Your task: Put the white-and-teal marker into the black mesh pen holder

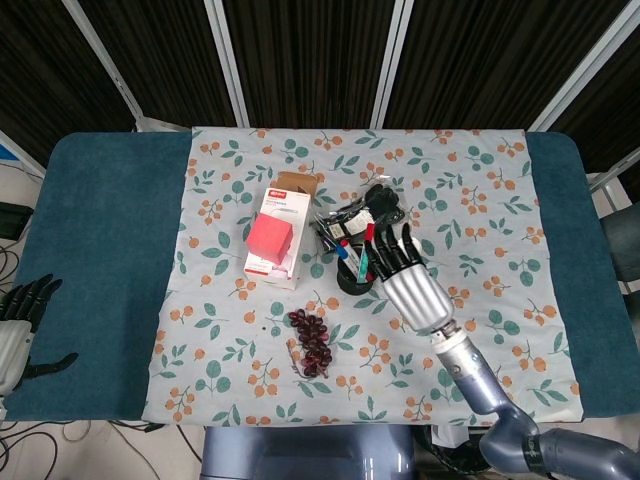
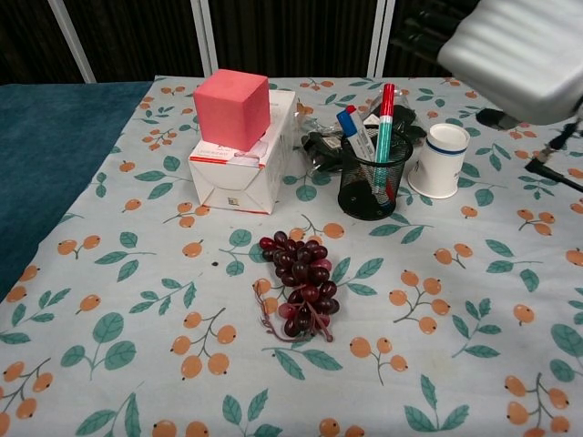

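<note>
The white-and-teal marker [image 2: 383,137], red-capped, stands nearly upright inside the black mesh pen holder [image 2: 372,189], beside a blue-capped marker [image 2: 352,133]. In the head view the marker [image 1: 364,255] leans in the holder [image 1: 348,282] just left of my right hand [image 1: 410,275]. That hand has its fingers spread and holds nothing; in the chest view only the back of my right hand [image 2: 519,55] shows at the top right, above and right of the holder. My left hand [image 1: 20,318] rests off the table's left edge, fingers apart, holding nothing.
A pink cube [image 2: 233,107] sits on a white box [image 2: 244,155] left of the holder. Dark red grapes [image 2: 301,287] lie in front of it. A white cup [image 2: 439,161] stands to its right, and a black bundle [image 1: 360,212] lies behind it.
</note>
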Motion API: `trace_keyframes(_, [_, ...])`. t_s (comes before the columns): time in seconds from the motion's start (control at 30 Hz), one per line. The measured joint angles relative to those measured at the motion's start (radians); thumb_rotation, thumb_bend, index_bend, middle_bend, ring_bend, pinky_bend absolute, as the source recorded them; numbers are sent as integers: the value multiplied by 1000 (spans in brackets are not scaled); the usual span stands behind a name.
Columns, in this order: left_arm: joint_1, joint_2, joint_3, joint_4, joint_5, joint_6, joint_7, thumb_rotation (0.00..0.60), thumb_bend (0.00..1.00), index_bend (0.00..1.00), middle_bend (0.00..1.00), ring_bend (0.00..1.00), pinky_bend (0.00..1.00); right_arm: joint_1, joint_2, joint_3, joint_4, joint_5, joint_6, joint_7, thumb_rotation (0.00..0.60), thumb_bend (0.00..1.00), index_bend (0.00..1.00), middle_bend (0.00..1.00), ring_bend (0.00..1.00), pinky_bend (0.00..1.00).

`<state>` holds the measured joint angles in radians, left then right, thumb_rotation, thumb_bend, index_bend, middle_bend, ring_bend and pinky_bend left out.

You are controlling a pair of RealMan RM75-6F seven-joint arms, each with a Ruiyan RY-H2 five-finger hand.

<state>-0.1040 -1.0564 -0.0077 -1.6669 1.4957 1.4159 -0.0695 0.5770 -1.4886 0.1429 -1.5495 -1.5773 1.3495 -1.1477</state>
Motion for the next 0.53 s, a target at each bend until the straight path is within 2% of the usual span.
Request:
trace_keyframes(0.13, [2,-4,1,4,5,7,11,600,49,0,0,0,0,-89,45,-26,-66,19,82,138,600,111,8,8,28,166])
trace_keyframes(0.23, [4,-8,2,7,12,15,23,600,49,0,0,0,0,-152,79,-53,-109,35,129,260,600,80,0,0,2,166])
trace_keyframes(0.4, [8,-19,3,15,24,32,43,600,50,0,0,0,0,-255,146,-109,-152,52,196,468,600,71,0,0,0,166])
trace_keyframes(0.53, [12,-29,2,23,28,43,56,600,49,0,0,0,0,-338,196,-166,-135,39,249,624,600,70,0,0,0,166])
